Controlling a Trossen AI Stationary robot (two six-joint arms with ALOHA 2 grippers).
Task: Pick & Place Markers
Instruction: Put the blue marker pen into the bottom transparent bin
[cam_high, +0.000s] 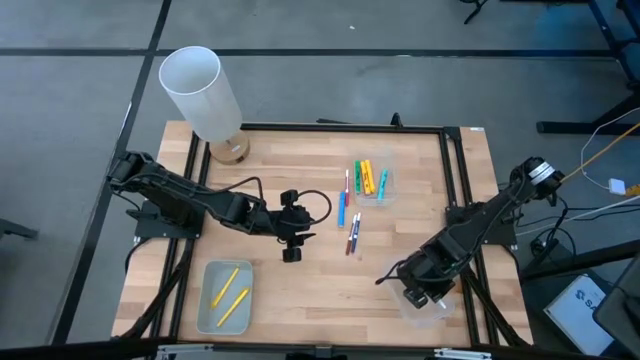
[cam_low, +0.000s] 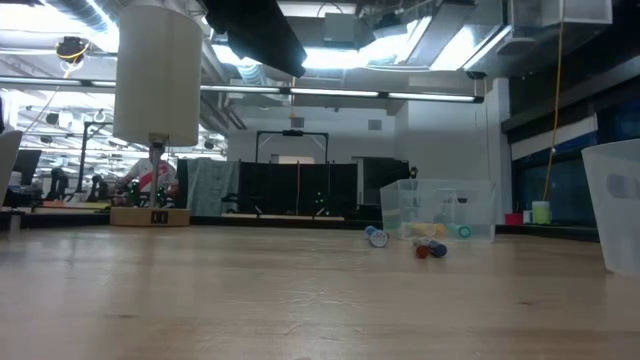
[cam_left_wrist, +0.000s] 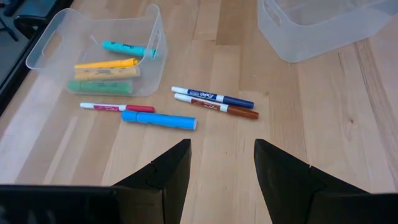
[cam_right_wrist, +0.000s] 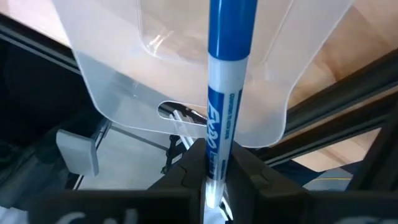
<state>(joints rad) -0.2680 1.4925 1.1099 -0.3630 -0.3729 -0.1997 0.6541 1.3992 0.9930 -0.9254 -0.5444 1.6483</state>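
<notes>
My right gripper (cam_right_wrist: 214, 163) pinches the blue marker (cam_right_wrist: 227, 74) over the clear tray (cam_high: 428, 303) at the table's 4 o'clock corner, so I lower before releasing, left gripper (cam_left_wrist: 221, 165) spread, waiting near centre

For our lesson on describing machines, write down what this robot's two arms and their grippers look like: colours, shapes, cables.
Both arms are black and jointed, mounted at opposite table edges. The left arm has a thin black cable looping above its wrist; its gripper ends in two dark, wedge-shaped fingers. The right arm has a round pale cap at its base, and its gripper has matte black fingers. No markings are legible.
</notes>
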